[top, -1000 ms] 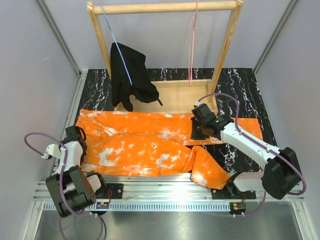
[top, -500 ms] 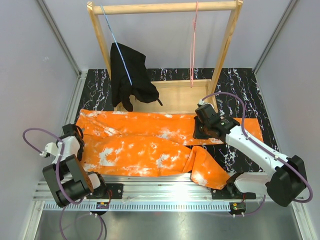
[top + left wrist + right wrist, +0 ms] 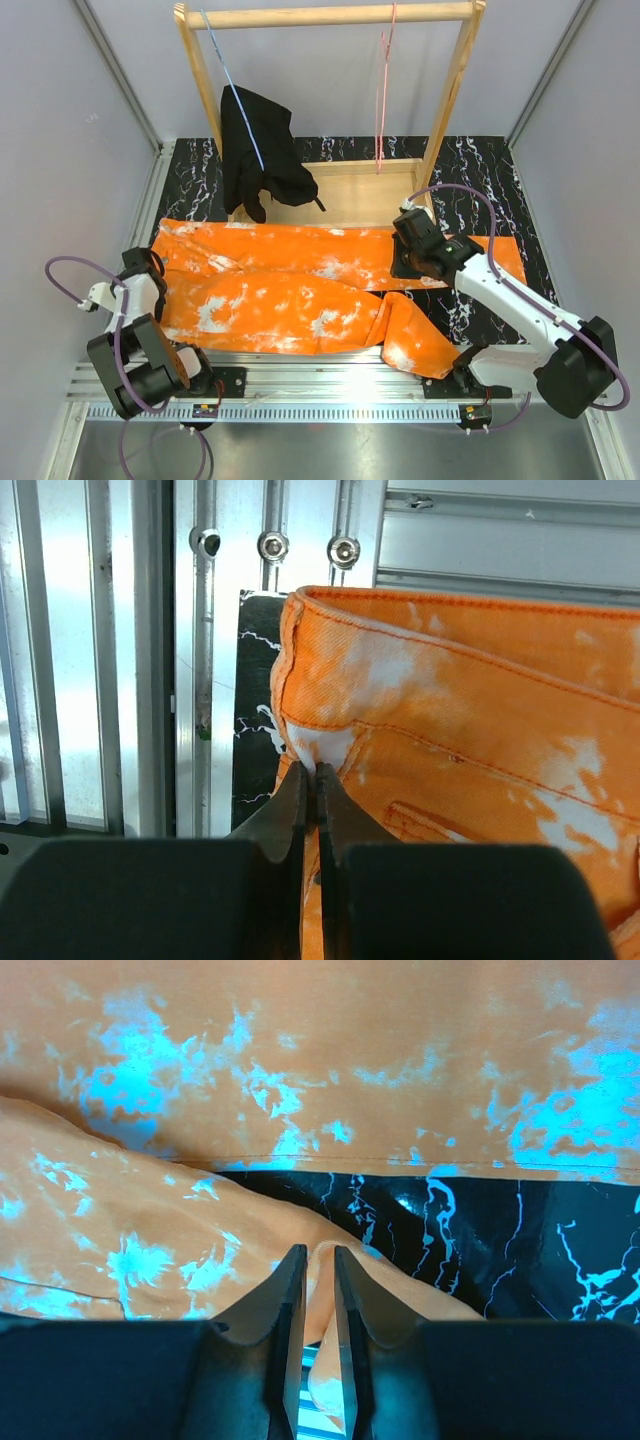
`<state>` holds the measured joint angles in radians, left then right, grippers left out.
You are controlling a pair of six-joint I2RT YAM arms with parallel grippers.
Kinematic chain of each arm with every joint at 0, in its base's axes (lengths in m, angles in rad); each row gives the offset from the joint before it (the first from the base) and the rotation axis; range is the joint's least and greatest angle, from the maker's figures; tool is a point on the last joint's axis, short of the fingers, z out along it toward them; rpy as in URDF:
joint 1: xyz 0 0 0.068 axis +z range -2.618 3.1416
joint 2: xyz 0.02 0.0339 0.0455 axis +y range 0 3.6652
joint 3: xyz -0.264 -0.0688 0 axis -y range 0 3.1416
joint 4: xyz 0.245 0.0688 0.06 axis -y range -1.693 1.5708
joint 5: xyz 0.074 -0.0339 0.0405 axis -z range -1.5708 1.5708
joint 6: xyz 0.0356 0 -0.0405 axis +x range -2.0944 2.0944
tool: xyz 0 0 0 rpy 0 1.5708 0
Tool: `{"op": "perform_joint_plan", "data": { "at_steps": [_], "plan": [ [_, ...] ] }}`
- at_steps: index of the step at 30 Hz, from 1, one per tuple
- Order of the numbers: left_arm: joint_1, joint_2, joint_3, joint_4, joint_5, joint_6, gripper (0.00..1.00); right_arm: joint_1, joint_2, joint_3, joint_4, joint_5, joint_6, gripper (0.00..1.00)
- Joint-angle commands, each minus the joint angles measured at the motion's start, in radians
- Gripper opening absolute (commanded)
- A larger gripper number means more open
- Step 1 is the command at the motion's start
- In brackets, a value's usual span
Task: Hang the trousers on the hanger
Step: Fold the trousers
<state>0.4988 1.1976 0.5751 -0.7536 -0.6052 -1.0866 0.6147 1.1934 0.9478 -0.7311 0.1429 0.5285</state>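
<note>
The orange trousers [image 3: 280,290] with white blotches lie spread flat across the table, waistband to the left and legs to the right. My left gripper [image 3: 150,272] is at their left end; the left wrist view shows it [image 3: 312,772] shut on the waistband corner of the trousers [image 3: 480,700]. My right gripper [image 3: 405,262] is over the legs, and in the right wrist view it [image 3: 320,1255] is part open above a fold of the trousers [image 3: 300,1060]. The pink hanger [image 3: 380,100] hangs empty from the wooden rail [image 3: 330,15] at the back right.
A black garment [image 3: 258,150] hangs on a light-blue hanger [image 3: 235,90] at the left of the wooden rack [image 3: 455,90]. The rack's wooden base [image 3: 350,190] sits behind the trousers. Metal rails [image 3: 330,365] run along the near edge, and grey walls close both sides.
My left gripper has closed onto the waistband corner after standing open, and its arm shifted slightly left. My right gripper crept a little to the right.
</note>
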Motion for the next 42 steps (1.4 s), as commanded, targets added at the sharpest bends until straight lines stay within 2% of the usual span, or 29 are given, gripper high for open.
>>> {"op": "perform_joint_plan", "data": {
  "at_steps": [1, 5, 9, 16, 20, 27, 32, 42],
  "plan": [
    [0.009, -0.065, 0.063, 0.046, 0.03, 0.08, 0.0, 0.01, 0.037, 0.012, -0.017, 0.052, -0.004, 0.24],
    [0.009, -0.144, 0.13, 0.086, 0.068, 0.194, 0.0, 0.008, 0.078, -0.003, -0.033, 0.034, 0.027, 0.25],
    [0.007, -0.191, 0.215, 0.082, 0.09, 0.252, 0.0, 0.013, 0.051, -0.072, -0.071, 0.041, 0.086, 0.31],
    [0.004, -0.204, 0.232, 0.166, 0.143, 0.317, 0.0, 0.065, -0.179, -0.159, -0.154, -0.005, 0.223, 0.44],
    [0.006, -0.211, 0.229, 0.206, 0.199, 0.335, 0.0, 0.089, -0.199, -0.194, -0.197, -0.028, 0.269, 0.51],
    [0.006, -0.227, 0.223, 0.221, 0.242, 0.352, 0.0, 0.157, -0.17, -0.288, -0.084, -0.062, 0.347, 0.64],
    [0.006, -0.227, 0.215, 0.224, 0.265, 0.353, 0.0, 0.186, -0.124, -0.334, -0.057, -0.039, 0.386, 0.66],
    [0.006, -0.236, 0.216, 0.227, 0.269, 0.361, 0.0, 0.194, 0.064, -0.369, 0.172, 0.014, 0.458, 0.69]
  ]
}}
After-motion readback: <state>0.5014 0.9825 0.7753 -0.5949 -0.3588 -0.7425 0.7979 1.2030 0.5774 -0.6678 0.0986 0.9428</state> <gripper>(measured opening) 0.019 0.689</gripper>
